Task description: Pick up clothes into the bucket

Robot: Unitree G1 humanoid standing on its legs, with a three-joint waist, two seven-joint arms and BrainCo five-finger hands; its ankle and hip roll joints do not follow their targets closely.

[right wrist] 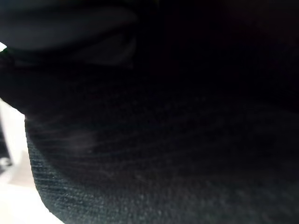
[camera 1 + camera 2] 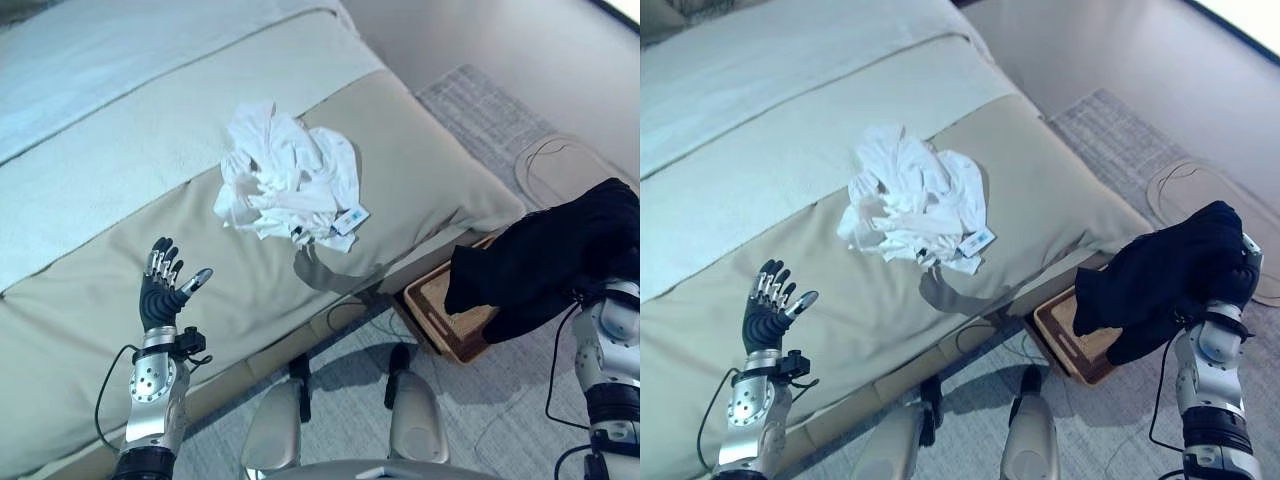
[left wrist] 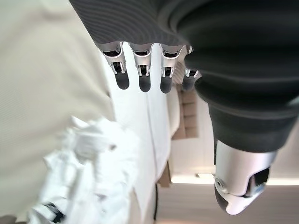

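While the left hand [image 2: 160, 290] is raised over the front part of the bed [image 2: 120, 200], its fingers [image 3: 142, 77] stand straight and spread with the thumb apart, holding nothing. On the bed, beyond that hand and toward the bed's right corner, lies a crumpled white garment [image 2: 288, 182], bunched in a heap with a small label showing at its near edge; it rests on the tan cover, apart from the hand.

Off the bed's right corner, a black garment [image 2: 560, 255] hangs draped over the right hand [image 2: 1232, 282], which is raised above the floor. The cloth covers the hand almost wholly, and in the right wrist view dark ribbed fabric [image 1: 163, 149] lies close across the camera, so I cannot tell how the fingers are set beneath it.

Below the black garment, just beside the bed's corner, stands a brown container [image 2: 445, 310], perhaps the bucket, on a grey rug [image 2: 480, 110].
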